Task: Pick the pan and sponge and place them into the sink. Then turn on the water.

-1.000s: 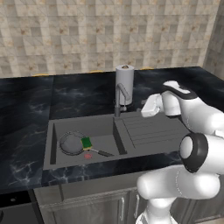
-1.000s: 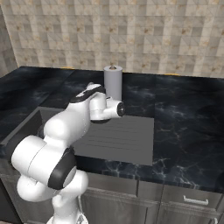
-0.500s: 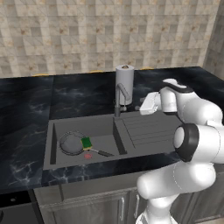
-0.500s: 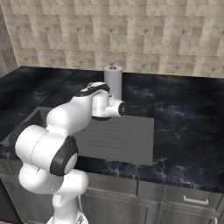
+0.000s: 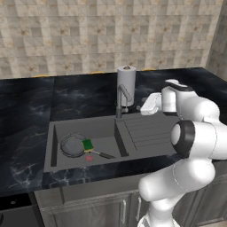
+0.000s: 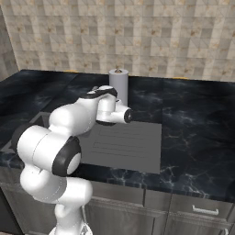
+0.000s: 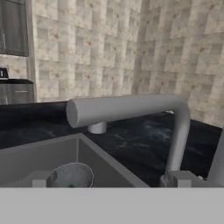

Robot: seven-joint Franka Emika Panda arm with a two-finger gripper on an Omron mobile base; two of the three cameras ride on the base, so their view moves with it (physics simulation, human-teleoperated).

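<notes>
The dark grey pan (image 5: 71, 145) lies in the left of the sink (image 5: 84, 127), its thin handle pointing right. The green sponge (image 5: 88, 144) rests on the pan's right rim. My gripper (image 5: 142, 107) hovers open and empty over the ribbed drainboard (image 5: 146, 132), just right of the grey faucet (image 5: 120, 100) and pointing at it. In the hand view the faucet spout (image 7: 124, 109) runs across the middle, close ahead, with the pan (image 7: 70, 176) low in the basin (image 7: 105, 168) behind it. No water runs from the spout.
A pale grey upright cylinder (image 5: 126, 83) stands behind the faucet; it also shows as the cylinder (image 6: 118, 85) behind my arm. A small red drain spot (image 5: 89, 157) lies beside the pan. Black marble counter (image 5: 26, 111) surrounds the sink, and a tiled wall backs it.
The hand has crept a little left and up toward the faucet, and the elbow has swung with it. Pan and sponge have not moved.
</notes>
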